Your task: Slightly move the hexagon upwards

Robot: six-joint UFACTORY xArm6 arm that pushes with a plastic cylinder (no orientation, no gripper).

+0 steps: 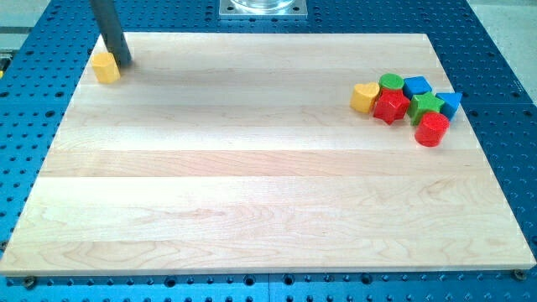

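A pale wooden surface (252, 168) with visible grain bands lies on a blue perforated metal base (495, 101), and your yellow hexagon (106, 67) sits at the view's top left corner.

You have no hand here, only a straight dark rod, so nothing opens or grips; my tip (122, 64) rests on the surface just beside the yellow hexagon, on its right and slightly above, seemingly touching its upper right edge. The hexagon is a small, matte, flat-topped prism close to the surface's left edge. Well apart, at the view's right, you see a tight cluster: a yellow heart (364, 97), a green cylinder (390, 82), a blue block (417, 86), a red star-like block (391, 107), a green star-like block (426, 105), a blue triangular block (450, 103) and a red cylinder (432, 129).
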